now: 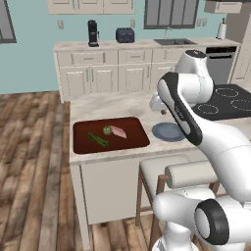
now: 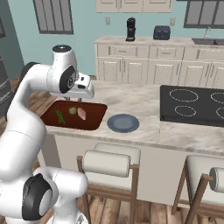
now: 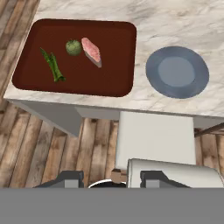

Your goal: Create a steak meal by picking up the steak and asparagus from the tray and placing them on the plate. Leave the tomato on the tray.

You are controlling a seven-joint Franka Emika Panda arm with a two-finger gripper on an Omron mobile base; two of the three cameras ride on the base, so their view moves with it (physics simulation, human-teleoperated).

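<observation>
The dark reddish-brown tray (image 3: 113, 83) lies on the marble counter, left of the grey-blue plate (image 3: 177, 72). On the tray the pinkish steak (image 3: 91, 51) sits right of the round green tomato (image 3: 73, 47), and the dark-green asparagus (image 3: 53, 65) lies further left. The same items show in the left base view: steak (image 1: 118, 131), tomato (image 1: 107, 130), asparagus (image 1: 98, 140), tray (image 1: 137, 142), plate (image 1: 168, 131). My gripper (image 3: 111, 178) hovers high over the counter's front edge, open, nothing between its fingers. In the right base view the gripper (image 2: 71, 99) hangs above the tray (image 2: 94, 120).
A cushioned stool (image 3: 155, 138) stands under the counter's front edge, right below the hand. A black cooktop (image 2: 192, 105) lies right of the plate (image 2: 123, 123). A coffee machine (image 1: 93, 33) and toaster (image 1: 125, 35) stand on the back counter.
</observation>
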